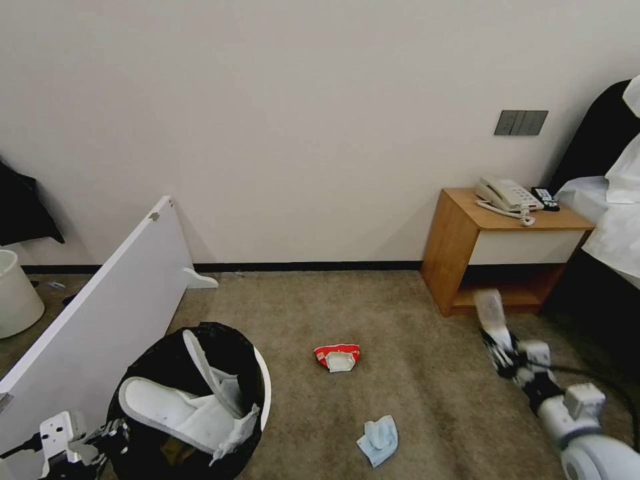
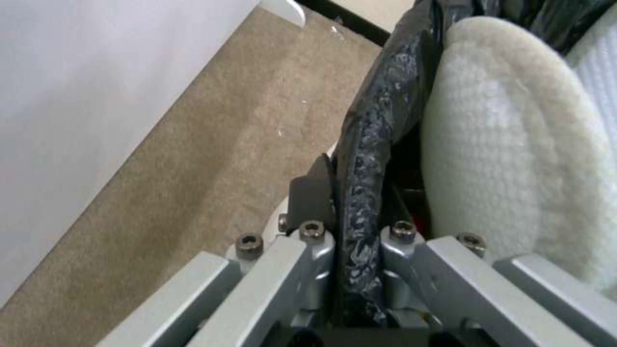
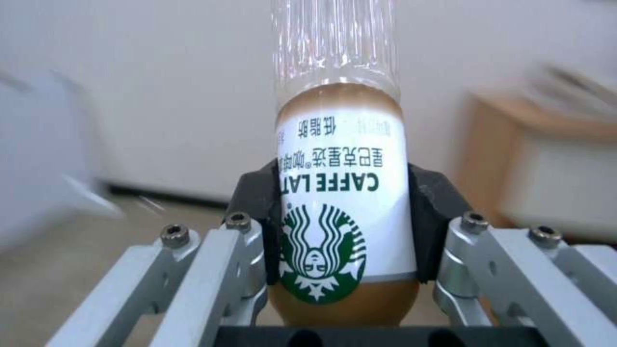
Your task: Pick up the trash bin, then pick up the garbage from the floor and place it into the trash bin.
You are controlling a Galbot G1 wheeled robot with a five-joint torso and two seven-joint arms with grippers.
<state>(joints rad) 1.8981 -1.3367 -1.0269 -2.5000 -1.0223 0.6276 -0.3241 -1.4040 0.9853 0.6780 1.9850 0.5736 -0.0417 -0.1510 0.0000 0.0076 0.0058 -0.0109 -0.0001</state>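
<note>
A coffee bottle (image 3: pixel 341 193) is clamped lengthwise in the right gripper (image 3: pixel 344 226), well right of the trash bin (image 1: pixel 260 387), whose bag-lined rim is pinched by the left gripper (image 2: pixel 360 231).

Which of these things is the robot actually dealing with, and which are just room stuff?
Job: trash bin, clamped by left gripper; slippers inside; coffee bottle in right gripper; red packet and blue wad on floor.

Lying about: nightstand, telephone, white board, plain bucket.
</note>
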